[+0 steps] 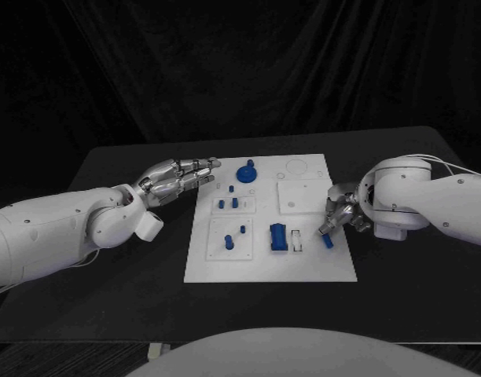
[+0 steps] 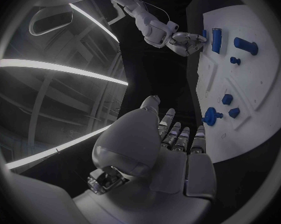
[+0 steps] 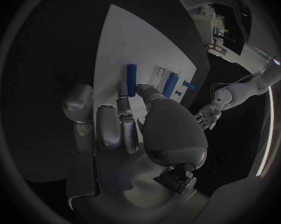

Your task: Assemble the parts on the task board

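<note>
1. The white task board [image 1: 309, 263] is lying in the middle of the black desk [image 1: 422, 298], carrying blue parts: a round knob [image 1: 247, 173], a block [image 1: 277, 237], small pegs [image 1: 230, 239].
2. The right hand [image 1: 337, 216] is pinching a blue cylinder [image 1: 328, 241] over the board's right edge.
3. The left hand [image 1: 178, 181] is hovering beside the board's left edge, fingers apart, holding nothing.
</note>
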### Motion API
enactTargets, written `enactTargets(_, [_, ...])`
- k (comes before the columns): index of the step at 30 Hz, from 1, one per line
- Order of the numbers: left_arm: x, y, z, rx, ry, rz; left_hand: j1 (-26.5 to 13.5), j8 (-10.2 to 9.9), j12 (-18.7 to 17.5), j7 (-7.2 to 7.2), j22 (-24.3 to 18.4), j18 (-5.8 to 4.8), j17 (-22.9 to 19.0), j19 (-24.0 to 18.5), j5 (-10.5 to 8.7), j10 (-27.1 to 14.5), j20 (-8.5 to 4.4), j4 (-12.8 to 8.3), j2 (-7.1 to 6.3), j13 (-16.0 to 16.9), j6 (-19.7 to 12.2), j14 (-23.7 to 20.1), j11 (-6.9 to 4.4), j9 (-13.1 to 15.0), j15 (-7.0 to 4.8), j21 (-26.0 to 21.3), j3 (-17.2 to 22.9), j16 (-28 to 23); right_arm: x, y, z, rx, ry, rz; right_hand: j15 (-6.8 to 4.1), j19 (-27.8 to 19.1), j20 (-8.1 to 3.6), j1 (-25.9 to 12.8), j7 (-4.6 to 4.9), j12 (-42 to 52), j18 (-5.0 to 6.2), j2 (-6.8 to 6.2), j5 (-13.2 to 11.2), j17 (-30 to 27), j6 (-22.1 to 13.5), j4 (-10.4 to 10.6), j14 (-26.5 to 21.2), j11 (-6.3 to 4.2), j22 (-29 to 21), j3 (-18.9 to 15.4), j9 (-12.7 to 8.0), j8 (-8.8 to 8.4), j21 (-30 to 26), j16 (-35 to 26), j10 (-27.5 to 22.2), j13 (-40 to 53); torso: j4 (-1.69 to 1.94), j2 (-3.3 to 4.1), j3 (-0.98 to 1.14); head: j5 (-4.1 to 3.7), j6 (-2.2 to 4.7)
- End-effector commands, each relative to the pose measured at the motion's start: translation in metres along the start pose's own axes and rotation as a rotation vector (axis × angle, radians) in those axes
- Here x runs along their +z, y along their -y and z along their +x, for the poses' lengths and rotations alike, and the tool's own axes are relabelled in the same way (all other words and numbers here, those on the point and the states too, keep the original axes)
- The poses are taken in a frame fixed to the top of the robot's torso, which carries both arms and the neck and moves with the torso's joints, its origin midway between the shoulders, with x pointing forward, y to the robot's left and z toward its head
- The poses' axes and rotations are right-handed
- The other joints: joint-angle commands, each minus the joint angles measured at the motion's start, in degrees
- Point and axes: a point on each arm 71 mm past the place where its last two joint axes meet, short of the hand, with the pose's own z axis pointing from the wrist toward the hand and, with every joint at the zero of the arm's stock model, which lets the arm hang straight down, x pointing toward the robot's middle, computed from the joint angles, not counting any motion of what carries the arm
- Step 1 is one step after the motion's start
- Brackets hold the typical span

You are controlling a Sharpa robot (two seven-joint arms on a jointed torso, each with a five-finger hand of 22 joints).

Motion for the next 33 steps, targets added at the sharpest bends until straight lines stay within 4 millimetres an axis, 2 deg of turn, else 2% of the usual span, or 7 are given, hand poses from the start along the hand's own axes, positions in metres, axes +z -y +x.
enactTargets(1, [0.001,0.000,0.002,-0.013,-0.014,0.010,0.4,0.2,0.3,0.49,-0.1,0.43,-0.1,-0.1,0.16,0.0,0.31,-0.3,0.03,0.1,0.6,0.0,0.39,0.1,0.41,-0.2,-0.1,-0.2,-0.001,-0.007,-0.001,0.070,-0.012,-0.022,-0.41,-0.4,0.00,-0.7,0.06,0.1,0.59,-0.14,-0.3,0.0,0.2,-2.2,1.3,-0.29,5.2,2.5,0.1,0.26,-0.3,-0.3,6.0,15.1,0.00,0.00,-0.01,-0.06,-0.01])
enactTargets(17, [0.002,0.000,0.003,-0.014,-0.017,0.008,0.4,0.2,0.3,0.49,-0.1,0.43,-0.1,-0.1,0.16,0.0,0.31,-0.3,0.03,0.1,0.6,0.0,0.39,0.1,0.41,-0.2,-0.1,-0.2,0.003,-0.027,-0.002,0.186,-0.041,-0.061,-0.32,-0.5,0.04,-2.1,0.24,0.1,0.67,0.03,-1.6,-0.7,-0.5,-2.0,1.3,-0.15,4.9,3.3,0.8,0.19,-1.3,-0.7,6.0,15.1,0.02,0.00,-0.01,-0.29,-0.01])
enactTargets(33, [0.002,0.000,0.003,-0.015,-0.019,0.006,0.3,0.2,0.2,0.59,-0.1,0.41,-0.1,-0.1,0.14,0.1,0.32,-0.4,-0.02,0.0,0.5,0.0,0.49,0.0,0.45,-0.2,-0.1,-0.2,0.008,-0.031,0.000,0.225,-0.049,-0.061,-0.22,-0.8,0.13,-2.9,0.37,0.1,0.91,0.33,-2.4,-2.1,-1.1,-1.8,0.9,-0.03,4.4,3.8,1.3,0.11,-3.1,-1.5,6.0,15.1,0.02,0.03,0.00,-0.28,-0.01])
